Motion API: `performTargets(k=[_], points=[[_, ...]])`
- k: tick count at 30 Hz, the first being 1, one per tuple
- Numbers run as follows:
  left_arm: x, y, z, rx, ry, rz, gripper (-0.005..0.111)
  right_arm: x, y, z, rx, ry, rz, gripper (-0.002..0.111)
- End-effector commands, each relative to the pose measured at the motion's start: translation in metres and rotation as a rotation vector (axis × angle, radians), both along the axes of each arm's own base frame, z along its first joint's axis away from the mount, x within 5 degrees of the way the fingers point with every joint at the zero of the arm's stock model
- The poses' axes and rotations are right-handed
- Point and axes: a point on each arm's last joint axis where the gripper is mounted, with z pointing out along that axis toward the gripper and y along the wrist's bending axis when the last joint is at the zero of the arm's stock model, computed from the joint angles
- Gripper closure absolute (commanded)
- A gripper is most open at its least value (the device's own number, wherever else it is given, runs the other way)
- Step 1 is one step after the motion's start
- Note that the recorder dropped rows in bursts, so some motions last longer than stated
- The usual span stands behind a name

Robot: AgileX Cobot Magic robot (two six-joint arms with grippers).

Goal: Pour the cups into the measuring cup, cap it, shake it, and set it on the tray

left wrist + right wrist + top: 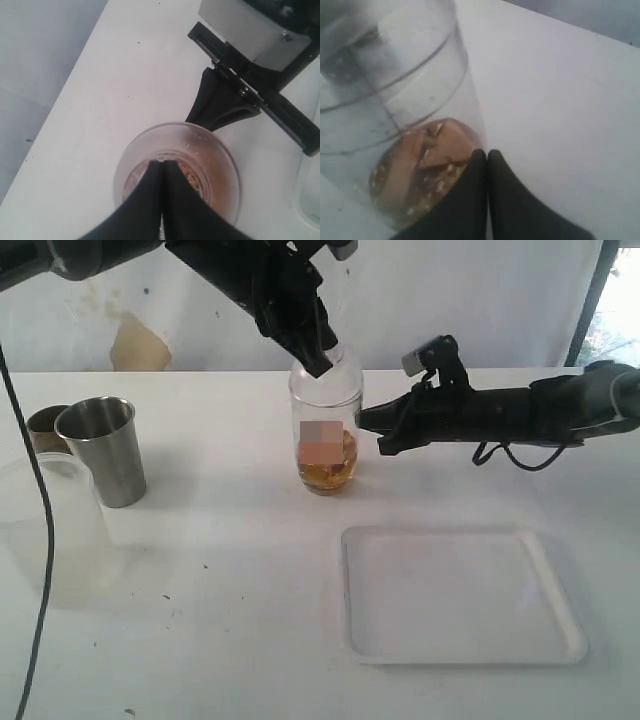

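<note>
The clear measuring cup point(325, 425) stands upright at the table's middle, with brown and amber contents at its bottom point(420, 160). A clear lid point(200, 150) seems to sit on its top. My left gripper point(320, 362) is shut, its tips point(162, 161) down on the cup's top from above. My right gripper point(364, 422) is shut and empty, its tips point(486, 153) against the cup's right side about halfway up. At the left stand the steel tumbler point(103, 448), the brown wooden cup point(42, 427) behind it, and the frosted plastic cup point(55, 515) in front. The white tray point(365, 640) lies empty at the front right.
A dark cable point(42, 540) hangs down across the frosted cup at the far left. The right arm point(520, 410) stretches level over the table behind the tray. A white backdrop point(480, 300) closes off the table's far edge.
</note>
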Motion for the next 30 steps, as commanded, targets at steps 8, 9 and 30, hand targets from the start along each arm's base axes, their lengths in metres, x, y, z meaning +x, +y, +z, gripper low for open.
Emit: performTargets(k=[8,9,30], points=[[-0.007,0.004,-0.001,0.051,0.061,-0.027,0.107,-0.023,0.008,-0.001,-0.011,0.057,0.268,0.108],[-0.007,0.004,-0.001,0.05,0.062,-0.025,0.107,-0.025,0.008,-0.001,-0.014,0.062,0.287,0.108],[-0.016,0.012,0.031,0.012,-0.007,0.005,0.107,-0.034,0.009,-0.001,0.0,0.13,0.364,0.108]])
